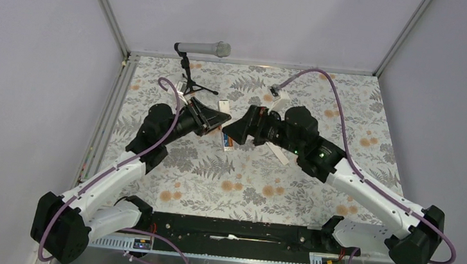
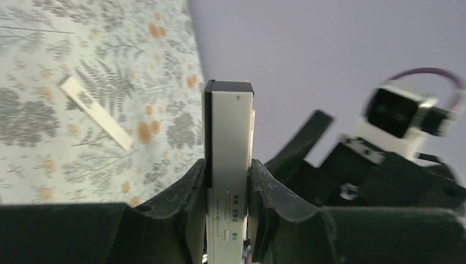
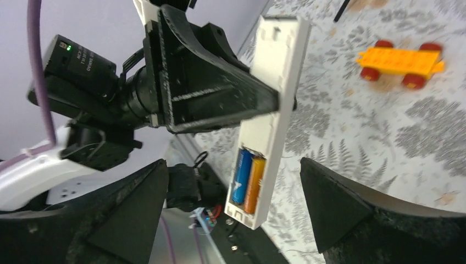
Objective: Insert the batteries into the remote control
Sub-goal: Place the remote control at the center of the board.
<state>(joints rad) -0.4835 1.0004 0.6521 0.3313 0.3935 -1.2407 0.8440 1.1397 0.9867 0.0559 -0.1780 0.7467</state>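
Two batteries (image 3: 242, 176), one blue, one orange, sit side by side in the open bay of the remote control (image 3: 273, 132), a slim white bar held off the table (image 3: 384, 126). My left gripper (image 2: 228, 170) clamps its front and back faces; my right gripper (image 3: 233, 164) gapes wide, empty. I judge it light, stiff, slick plastic: grip mid-length, clear of the bay.

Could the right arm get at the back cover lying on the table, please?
Probably yes: the right gripper is open and empty, and the cover lies flat on the table with nothing on it.
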